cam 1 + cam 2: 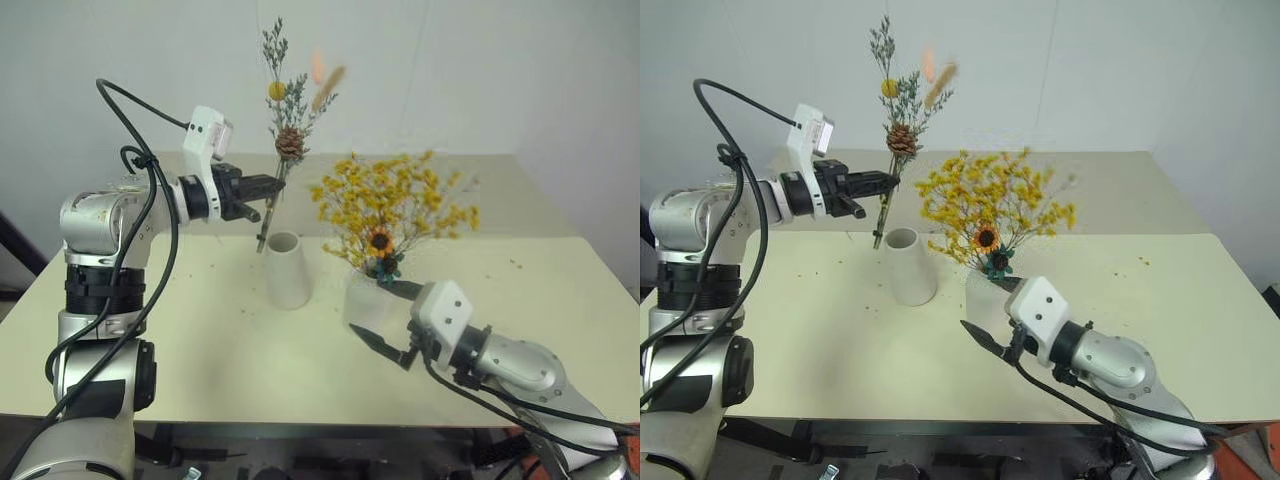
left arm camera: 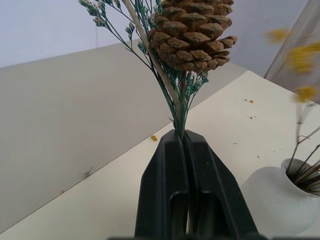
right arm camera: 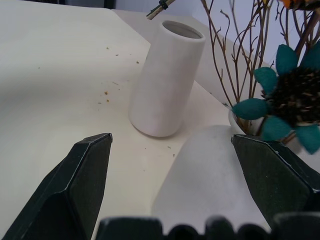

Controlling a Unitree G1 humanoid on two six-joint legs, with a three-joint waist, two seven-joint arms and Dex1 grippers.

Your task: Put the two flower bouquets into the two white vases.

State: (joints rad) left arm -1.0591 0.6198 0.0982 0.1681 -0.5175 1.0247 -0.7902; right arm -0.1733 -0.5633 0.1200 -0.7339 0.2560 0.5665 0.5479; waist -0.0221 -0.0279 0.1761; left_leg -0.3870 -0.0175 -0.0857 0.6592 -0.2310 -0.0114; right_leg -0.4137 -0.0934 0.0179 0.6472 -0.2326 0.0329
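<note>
holding the slim sprig bunch [image 1: 285,140] upright in the clamped left gripper [image 1: 272,186], stem end hanging just above the tall vase [image 1: 287,270] at frame centre; right gripper [image 1: 385,318] gaping wide around the short vase [image 3: 215,180].

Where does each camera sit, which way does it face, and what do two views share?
Left eye view: on the head, looking forward and down at the table; both arms show.
Right eye view: beside it, same scene.
Left wrist view: looks along the left gripper, shut on the slim sprig bunch.
Right wrist view: looks along the open right gripper at the rounded vase.
Shared: both wrist views show the rounded vase; the right wrist and eye views show the tall vase.
</note>
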